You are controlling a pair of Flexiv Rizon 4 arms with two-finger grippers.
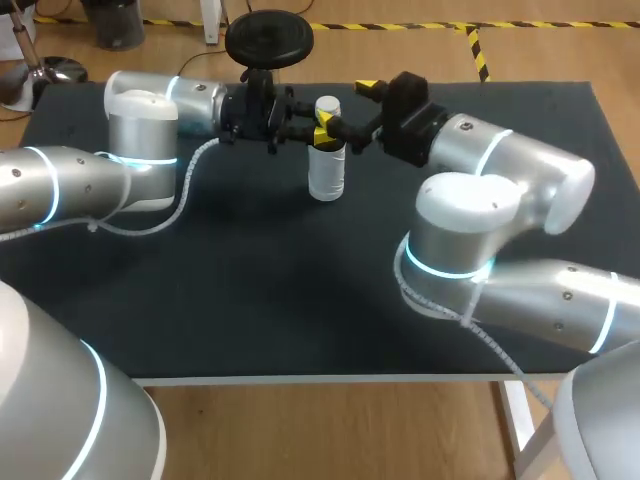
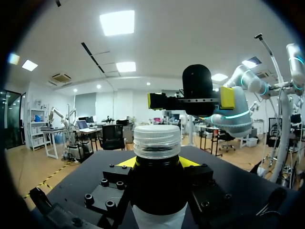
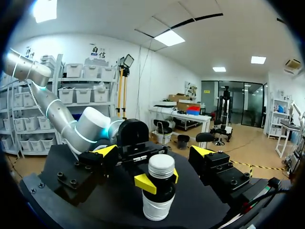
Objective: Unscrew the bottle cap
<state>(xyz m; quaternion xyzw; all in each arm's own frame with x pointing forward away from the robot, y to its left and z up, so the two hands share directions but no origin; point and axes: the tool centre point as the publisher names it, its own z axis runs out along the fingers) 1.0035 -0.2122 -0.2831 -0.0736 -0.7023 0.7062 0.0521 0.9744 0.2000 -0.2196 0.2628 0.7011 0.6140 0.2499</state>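
A white bottle (image 1: pixel 327 172) with a dark neck and a white ribbed cap (image 1: pixel 327 105) stands upright at the table's back middle. My left gripper (image 1: pixel 318 128) comes in from the left and is shut on the bottle's neck just under the cap (image 2: pixel 157 140); its yellow tips (image 2: pixel 126 162) press both sides of the bottle (image 2: pixel 157 191). My right gripper (image 1: pixel 352 108) is open at the bottle's right, level with the cap. In the right wrist view the cap (image 3: pixel 161 167) stands ahead of and between the wide fingers (image 3: pixel 107 150), untouched. My right gripper (image 2: pixel 188 99) faces the left wrist camera from beyond the cap.
The black mat (image 1: pixel 250 290) covers the table. A round black stool seat (image 1: pixel 268 36) stands just behind the back edge, beyond the left wrist. Both arms' elbows rest over the mat's left and right sides.
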